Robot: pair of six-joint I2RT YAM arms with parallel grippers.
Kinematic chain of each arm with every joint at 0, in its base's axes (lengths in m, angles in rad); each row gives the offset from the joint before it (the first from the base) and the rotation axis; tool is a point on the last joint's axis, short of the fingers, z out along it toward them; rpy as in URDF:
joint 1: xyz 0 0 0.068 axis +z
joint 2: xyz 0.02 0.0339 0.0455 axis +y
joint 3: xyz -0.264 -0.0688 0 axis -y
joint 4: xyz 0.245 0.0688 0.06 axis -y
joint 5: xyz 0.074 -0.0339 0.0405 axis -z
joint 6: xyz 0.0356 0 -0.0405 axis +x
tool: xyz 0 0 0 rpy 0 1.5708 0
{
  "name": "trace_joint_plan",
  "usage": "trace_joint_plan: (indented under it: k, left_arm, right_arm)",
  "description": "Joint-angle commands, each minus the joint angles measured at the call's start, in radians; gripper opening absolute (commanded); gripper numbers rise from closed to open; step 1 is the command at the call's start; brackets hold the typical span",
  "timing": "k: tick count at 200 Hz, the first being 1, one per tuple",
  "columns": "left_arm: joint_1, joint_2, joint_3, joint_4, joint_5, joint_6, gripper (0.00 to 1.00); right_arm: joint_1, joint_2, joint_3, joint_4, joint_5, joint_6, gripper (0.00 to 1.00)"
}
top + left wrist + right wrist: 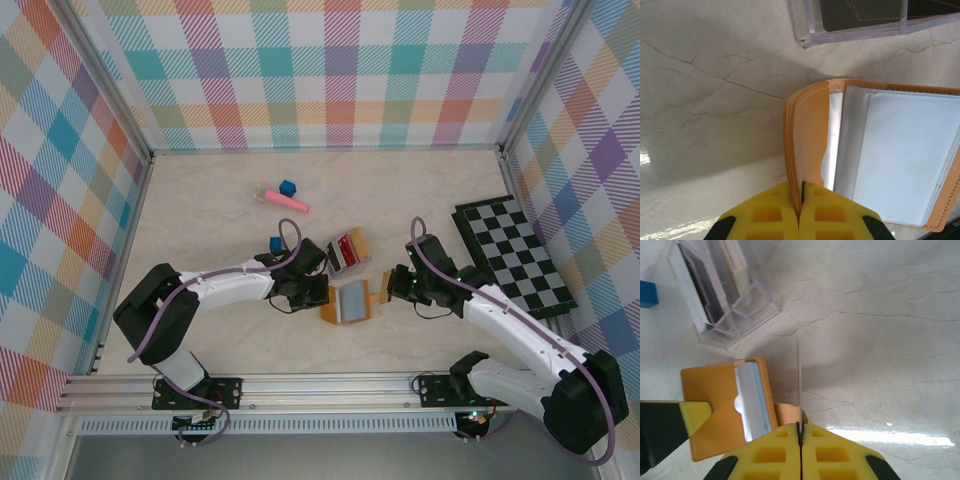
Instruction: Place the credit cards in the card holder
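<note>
Two grippers meet near the middle of the table (pixel 200 330). The left gripper (pixel 799 195) is clamped on the left edge of the card holder (pixel 810 130), which lies open and flat; no card sits in its pockets. The right gripper (pixel 800 432) is pinched tight on what looks like one thin card (pixel 799 380), seen edge-on, just right of the holder. The other credit cards (pixel 347 250) stand in a clear stand (pixel 735 315) just behind. Bare tabletop lies in front of the holder, and a chequered board (pixel 515 255) sits off to the right.
</note>
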Motion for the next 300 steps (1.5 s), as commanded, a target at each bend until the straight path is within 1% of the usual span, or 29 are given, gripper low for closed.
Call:
trace_joint_plan:
  k: [1, 70, 89, 115, 142, 171, 212, 272, 300]
  left_arm:
    - [0.003, 0.006, 0.017, -0.008, 0.002, -0.010, 0.00]
    - [-0.016, -0.007, 0.073, -0.036, 0.003, -0.017, 0.00]
    - [-0.025, 0.004, 0.089, -0.057, -0.011, -0.019, 0.00]
    - [-0.030, 0.030, 0.082, -0.045, -0.006, -0.036, 0.00]
    - [-0.032, 0.042, 0.081, -0.036, -0.004, -0.044, 0.00]
    - [-0.034, 0.052, 0.085, -0.035, 0.001, -0.044, 0.00]
    - [-0.034, 0.049, 0.088, -0.039, 0.001, -0.040, 0.00]
    - [-0.034, 0.048, 0.087, -0.047, -0.004, -0.038, 0.00]
    - [-0.034, 0.050, 0.088, -0.048, 0.001, -0.035, 0.00]
  right_arm:
    - [-0.002, -0.004, 0.022, 0.041, -0.057, -0.032, 0.07]
    - [0.020, 0.041, 0.063, 0.061, -0.075, -0.059, 0.07]
    - [0.024, 0.070, 0.053, 0.076, -0.086, -0.067, 0.08]
    - [0.039, 0.116, 0.030, 0.090, -0.058, -0.063, 0.07]
    - [0.044, 0.155, 0.000, 0.132, -0.073, -0.062, 0.07]
    - [0.050, 0.184, -0.020, 0.143, -0.045, -0.059, 0.06]
    - [0.050, 0.190, -0.033, 0.134, -0.014, -0.081, 0.06]
    - [0.051, 0.187, -0.021, 0.099, 0.002, -0.113, 0.06]
    - [0.051, 0.191, -0.025, 0.101, -0.009, -0.124, 0.06]
